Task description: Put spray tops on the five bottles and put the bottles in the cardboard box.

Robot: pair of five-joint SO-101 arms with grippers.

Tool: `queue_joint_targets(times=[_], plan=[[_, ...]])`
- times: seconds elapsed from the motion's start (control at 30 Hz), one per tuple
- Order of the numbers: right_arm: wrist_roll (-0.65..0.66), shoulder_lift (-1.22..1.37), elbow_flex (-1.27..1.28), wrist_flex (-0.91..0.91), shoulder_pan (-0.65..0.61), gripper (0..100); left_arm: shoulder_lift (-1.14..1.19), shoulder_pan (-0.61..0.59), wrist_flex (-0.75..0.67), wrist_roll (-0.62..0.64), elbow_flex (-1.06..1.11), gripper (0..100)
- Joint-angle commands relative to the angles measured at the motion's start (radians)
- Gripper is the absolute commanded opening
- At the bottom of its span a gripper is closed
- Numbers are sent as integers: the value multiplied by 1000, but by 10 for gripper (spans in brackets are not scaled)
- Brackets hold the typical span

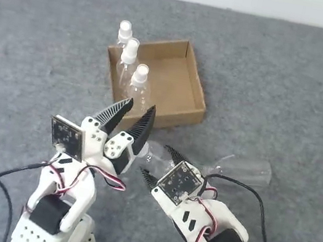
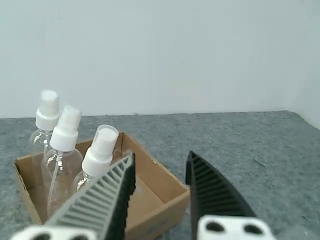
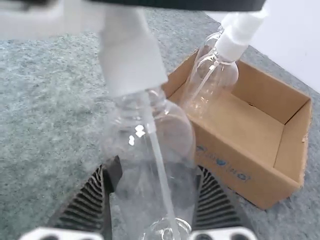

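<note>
My right gripper point(image 1: 156, 159) point(image 3: 156, 170) is shut on a clear bottle point(image 3: 150, 135) point(image 1: 151, 150) held on its side in front of the cardboard box point(image 1: 197, 80) point(image 3: 295, 145). A white spray top point(image 3: 132, 60) sits on its neck. My left gripper point(image 1: 141, 105) point(image 2: 161, 157) hangs open just above that top, nothing between its black fingers. Three capped bottles point(image 1: 130, 50) point(image 2: 65, 127) stand along the box's left side. Another clear bottle point(image 1: 247, 169) lies on its side to the right of my right gripper, with no top on it.
Grey carpet point(image 1: 292, 88) covers the table all around. The right part of the box floor point(image 1: 175, 79) is bare. Cables point(image 1: 11, 176) trail from the wrists of both arms.
</note>
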Motion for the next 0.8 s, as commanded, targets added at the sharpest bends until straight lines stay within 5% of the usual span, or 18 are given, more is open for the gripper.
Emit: queue_joint_targets(times=[0.0, 0.4, 0.77], plan=[[11, -24, -58, 1, -4, 6, -17, 5, -25, -26, -96, 151], [3, -24, -41, -10, 61, 6, -17, -18, 279, -121, -400, 152], [2, -25, -54, -10, 88, 6, -17, -292, 293, -29, -285, 152]])
